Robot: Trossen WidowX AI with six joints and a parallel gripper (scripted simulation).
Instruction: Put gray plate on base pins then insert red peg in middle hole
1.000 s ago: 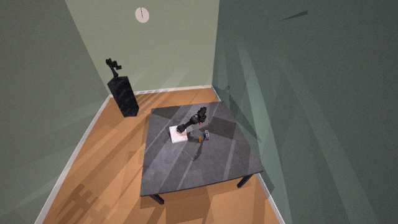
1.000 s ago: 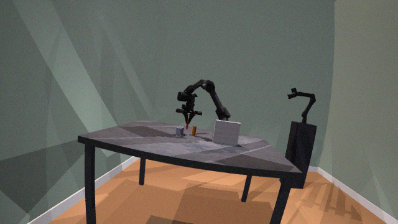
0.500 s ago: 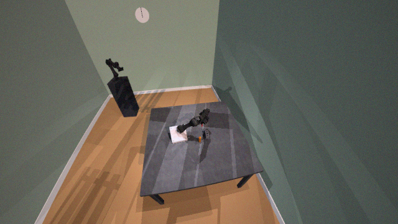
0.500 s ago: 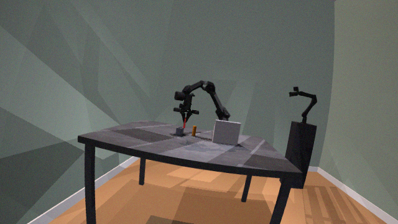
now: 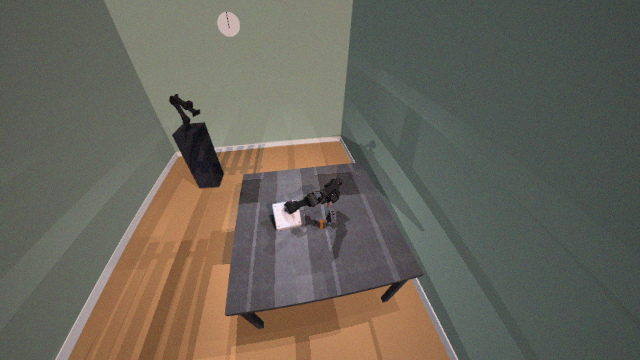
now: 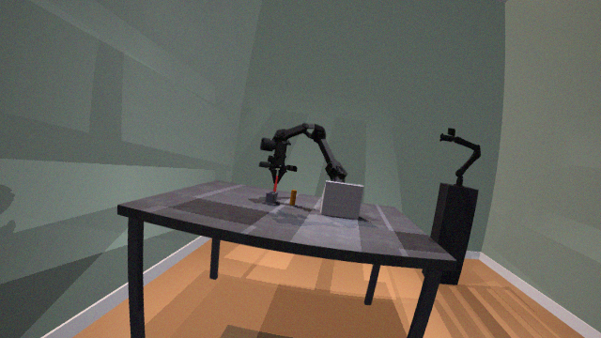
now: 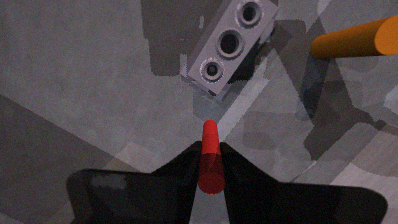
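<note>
My gripper (image 7: 210, 147) (image 6: 276, 175) (image 5: 328, 201) is shut on the red peg (image 7: 210, 150) (image 6: 275, 182), which points straight down from the fingers. The gray plate (image 7: 229, 45) (image 6: 271, 197) (image 5: 330, 216) lies flat on the base, with a pin showing in each of its two end holes. Its larger middle hole (image 7: 229, 43) is open. In the wrist view the peg's tip hangs above the table, short of the plate and a little off to one side of it. In the exterior view the peg's tip is just above the plate.
An orange cylinder (image 7: 356, 41) (image 6: 293, 197) (image 5: 321, 224) stands upright on the table close beside the plate. A white box (image 6: 342, 199) (image 5: 286, 215) carries the arm's foot. A second arm on a black pedestal (image 6: 453, 220) (image 5: 198, 154) stands off the table.
</note>
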